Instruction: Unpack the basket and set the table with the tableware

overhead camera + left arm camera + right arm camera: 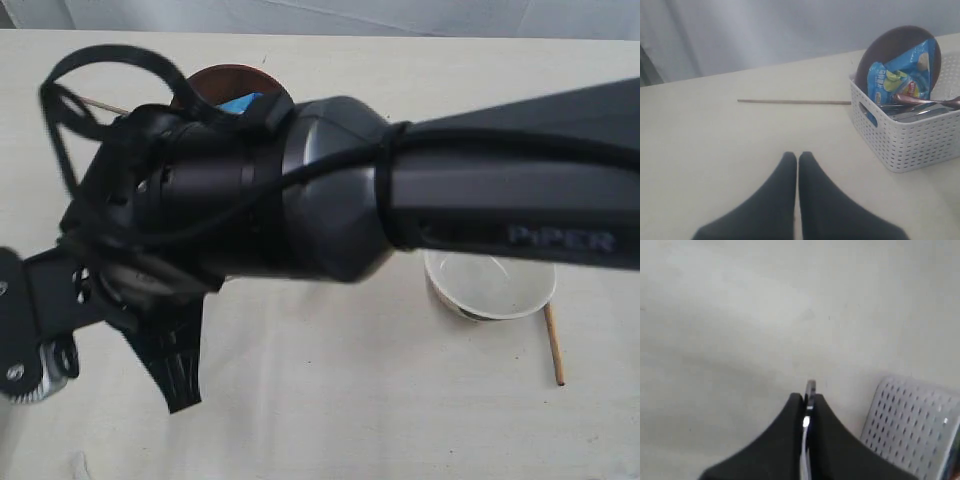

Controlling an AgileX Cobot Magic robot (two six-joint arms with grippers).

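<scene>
The white basket (905,142) stands on the table (710,150) and holds the brown plate (890,47) upright, a blue snack bag (901,75), the red-brown spoon (922,99) and steel cutlery (914,112). One chopstick (795,102) lies on the table beside the basket. My left gripper (798,157) is shut and empty, a short way from the basket. My right gripper (809,399) is shut on a thin steel utensil (810,386), beside the basket's wall (910,420); which utensil it is I cannot tell. The white bowl (490,285) sits on the table.
My right arm (400,185) reaches across the exterior view and hides most of the basket; only the plate's top (222,78) and a bit of the bag (240,103) show. A second chopstick (553,345) lies next to the bowl.
</scene>
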